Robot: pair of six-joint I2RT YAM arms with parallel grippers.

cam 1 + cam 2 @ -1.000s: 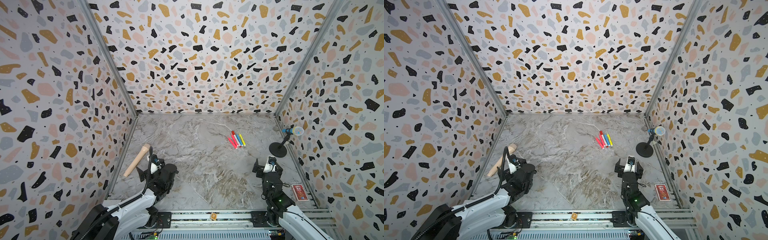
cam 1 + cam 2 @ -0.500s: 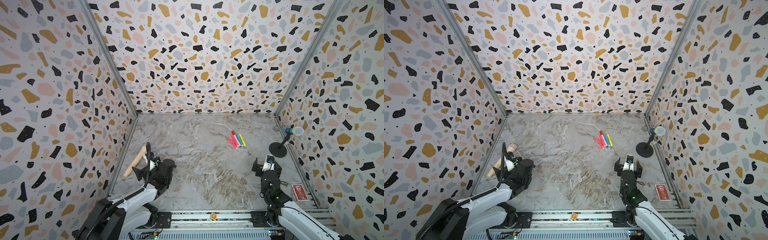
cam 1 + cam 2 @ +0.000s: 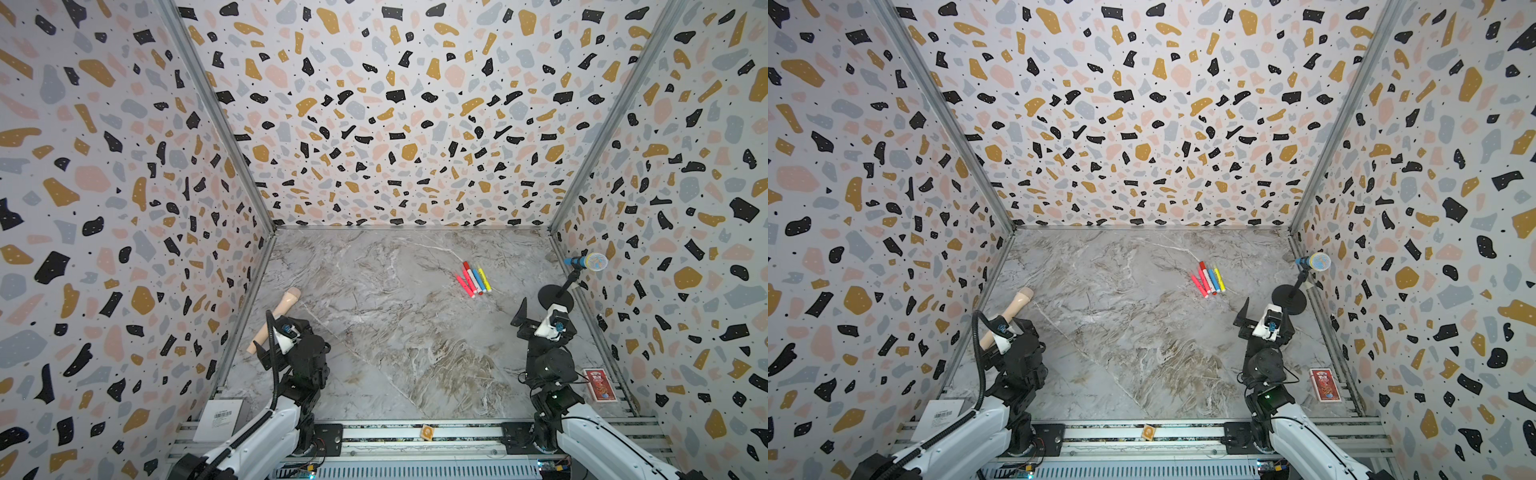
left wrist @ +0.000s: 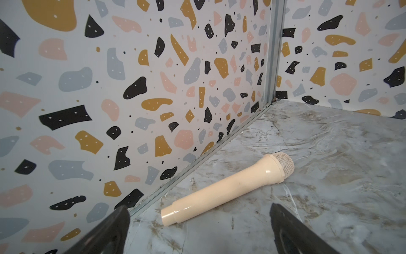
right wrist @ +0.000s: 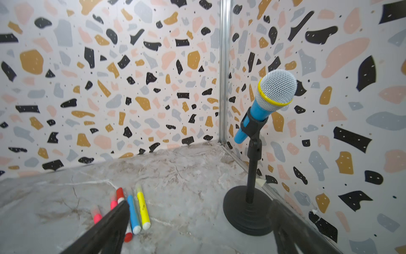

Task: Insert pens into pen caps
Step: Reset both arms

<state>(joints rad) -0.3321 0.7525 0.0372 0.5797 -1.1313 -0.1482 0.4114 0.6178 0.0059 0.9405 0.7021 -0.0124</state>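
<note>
The pens (image 3: 473, 280) lie side by side on the marble floor at the back right, also seen in the other top view (image 3: 1207, 280). In the right wrist view I see the yellow pen (image 5: 142, 209), the blue pen (image 5: 133, 214), the red-ended one (image 5: 120, 194) and a pink one (image 5: 96, 214). No loose pen caps show in any view. My right gripper (image 5: 200, 203) is open and empty, short of the pens, near the right wall (image 3: 540, 309). My left gripper (image 4: 198, 209) is open and empty at the front left (image 3: 282, 322), facing the left wall.
A beige microphone-shaped stick (image 4: 228, 189) lies along the left wall, just ahead of the left gripper. A blue microphone (image 5: 274, 92) on a black round stand (image 5: 248, 209) rises by the right wall, close to the right gripper. A red card (image 3: 598, 384) lies at front right.
The left gripper has swung a little toward the left wall and the beige stick. The right arm has shifted only slightly. Both grippers stay open.
</note>
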